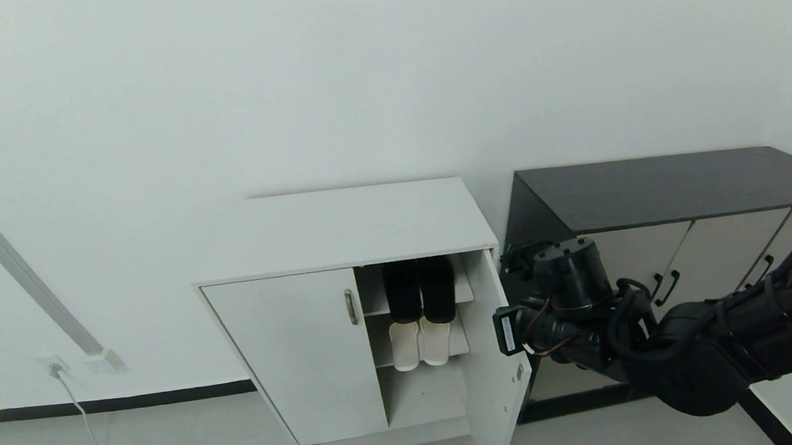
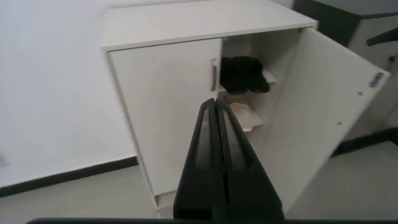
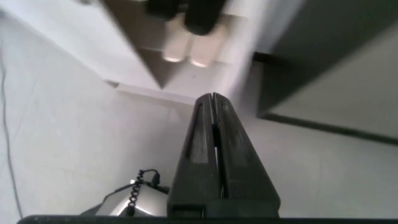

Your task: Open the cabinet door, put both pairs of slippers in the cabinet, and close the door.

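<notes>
**Both pairs shelved, door open**

The right arm [image 1: 670,344] reaches across, its wrist just beside the open door [image 1: 499,357]. The right gripper [image 3: 213,99] is pinched closed. The left gripper [image 2: 215,104] is closed too, facing the cabinet [image 2: 168,93]. Inside, the black slippers [image 1: 419,289] sit a shelf above the white slippers [image 1: 420,343].

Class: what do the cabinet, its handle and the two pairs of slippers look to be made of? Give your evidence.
Cabinet: likely laminated board; flat matt white panels, square edges.
Handle: probably metal; slim, grey, slight sheen.
Black slippers: perhaps fabric; dull, soft outline.
White slippers: perhaps foam or rubber; smooth, pale.
</notes>
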You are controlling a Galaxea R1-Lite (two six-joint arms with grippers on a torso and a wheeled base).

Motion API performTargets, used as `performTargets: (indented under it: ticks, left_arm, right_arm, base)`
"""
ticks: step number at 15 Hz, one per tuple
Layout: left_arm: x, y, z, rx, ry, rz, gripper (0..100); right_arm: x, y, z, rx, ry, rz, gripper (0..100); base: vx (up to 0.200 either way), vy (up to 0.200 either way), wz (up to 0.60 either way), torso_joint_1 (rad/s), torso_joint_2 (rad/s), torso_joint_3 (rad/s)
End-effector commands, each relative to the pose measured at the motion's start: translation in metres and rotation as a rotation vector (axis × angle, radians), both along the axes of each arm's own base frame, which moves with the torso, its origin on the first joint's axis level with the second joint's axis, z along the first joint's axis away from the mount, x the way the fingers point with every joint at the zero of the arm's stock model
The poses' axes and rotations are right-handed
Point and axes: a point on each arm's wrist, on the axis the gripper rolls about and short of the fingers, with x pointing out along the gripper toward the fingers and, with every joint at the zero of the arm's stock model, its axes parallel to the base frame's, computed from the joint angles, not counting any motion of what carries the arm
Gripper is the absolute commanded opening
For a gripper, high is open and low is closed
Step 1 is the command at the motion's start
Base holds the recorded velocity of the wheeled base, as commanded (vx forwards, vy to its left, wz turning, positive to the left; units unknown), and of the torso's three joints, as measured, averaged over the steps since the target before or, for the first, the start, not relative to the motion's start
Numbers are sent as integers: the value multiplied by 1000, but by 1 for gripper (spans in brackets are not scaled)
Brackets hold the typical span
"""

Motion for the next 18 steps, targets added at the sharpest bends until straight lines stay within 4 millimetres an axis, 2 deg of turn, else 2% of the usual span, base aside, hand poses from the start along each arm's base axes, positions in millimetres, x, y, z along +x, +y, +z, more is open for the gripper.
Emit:
performTargets:
  ticks: [1,3,6,11,15,18]
  left_arm:
    - [0,0,0,0,1,-1,0]
    - [0,0,0,0,1,0,0]
    - [0,0,0,0,1,0,0]
    - [0,0,0,0,1,0,0]
    - [0,0,0,0,1,0,0]
    - [0,0,0,0,1,-1,0]
  right_arm:
    - [0,-1,0,0,0,-2,0]
    - [3,-3,0,-3,0,-13,0]
    - [18,-16,-7,-33,1,-59,0]
    - [42,-30,-35,-54,30,-125,0]
    - [45,-23,-48,-74,38,-106,0]
    - [41,-10,-44,-47,-2,-50,0]
  base:
    - [0,0,0,0,0,0]
    - [0,0,0,0,0,0]
    - [0,0,0,0,0,0]
    - [0,0,0,0,0,0]
    - [0,0,0,0,0,0]
    - [0,0,0,0,0,0]
